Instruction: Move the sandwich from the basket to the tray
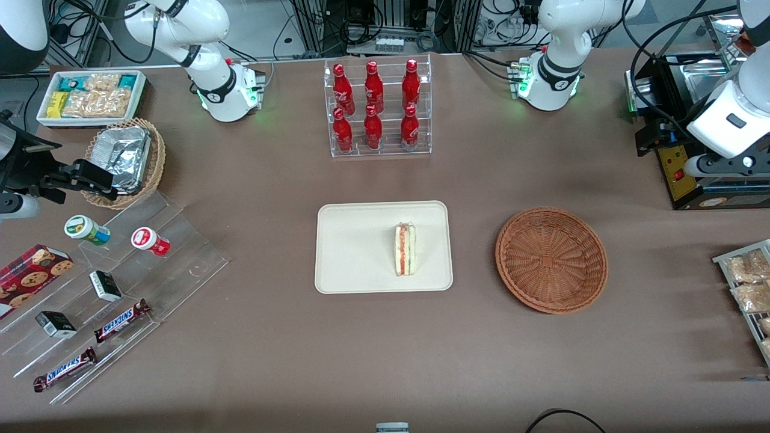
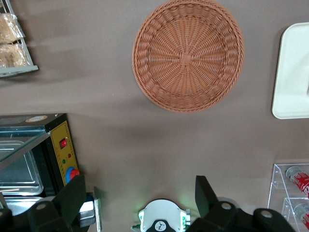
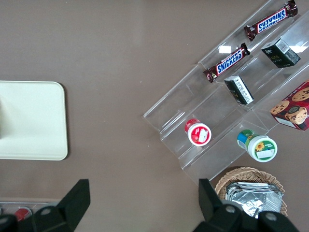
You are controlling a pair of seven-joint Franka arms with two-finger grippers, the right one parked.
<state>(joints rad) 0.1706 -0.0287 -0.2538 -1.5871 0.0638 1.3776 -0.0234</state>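
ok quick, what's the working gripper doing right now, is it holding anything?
Left gripper: open, fingers spread wide, holding nothing, raised over bare table near the oven. The sandwich lies on the tray; the basket is empty.

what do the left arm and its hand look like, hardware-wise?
Left arm: glossy white rounded shells, black joint bands, black cables, green base lights. Its hand, high near the working arm's end of the table: two black wedge-shaped fingers, spread apart, on a black body.

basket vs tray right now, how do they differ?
The basket is round, reddish-brown wicker and holds nothing; the tray is a flat cream rectangle carrying the sandwich. Both sit flat on the table, apart. The open gripper is high above the table, clear of both.
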